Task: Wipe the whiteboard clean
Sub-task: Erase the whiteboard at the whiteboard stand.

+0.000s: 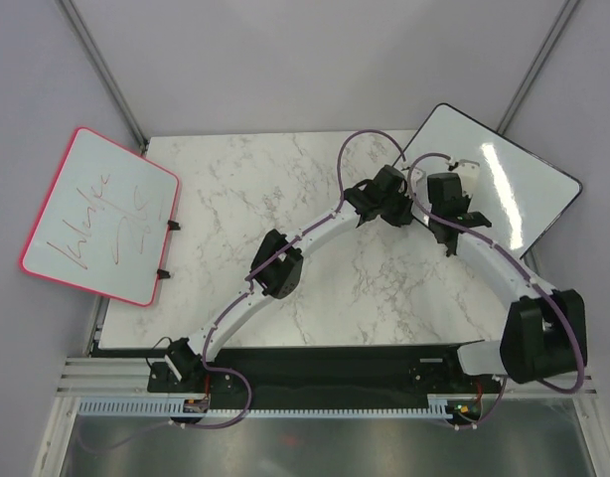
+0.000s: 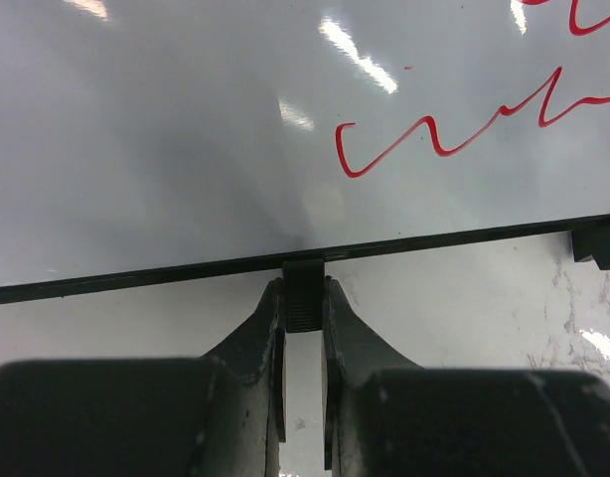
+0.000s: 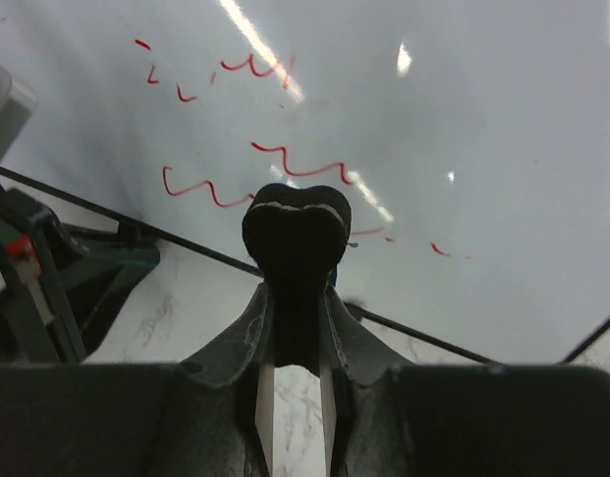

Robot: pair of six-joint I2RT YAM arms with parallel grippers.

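Observation:
The whiteboard [image 1: 519, 189], black-framed with rounded corners, lies at the table's back right, jutting past the edge. Its face [image 2: 186, 149] carries red handwriting [image 2: 454, 129], and more red squiggles [image 3: 275, 164] show in the right wrist view. My left gripper [image 1: 399, 207] is shut on a small black tab [image 2: 304, 293] on the board's near frame edge. My right gripper [image 1: 456, 194] is shut on a dark eraser [image 3: 297, 243], whose rounded head rests over the whiteboard [image 3: 464, 119] just below the squiggles.
A pink-framed whiteboard [image 1: 101, 214] with red scribbles hangs off the left side of the marble table [image 1: 275, 199]. A second black tab [image 2: 598, 243] sits on the frame to the right. The left arm [image 3: 76, 268] is close beside the eraser.

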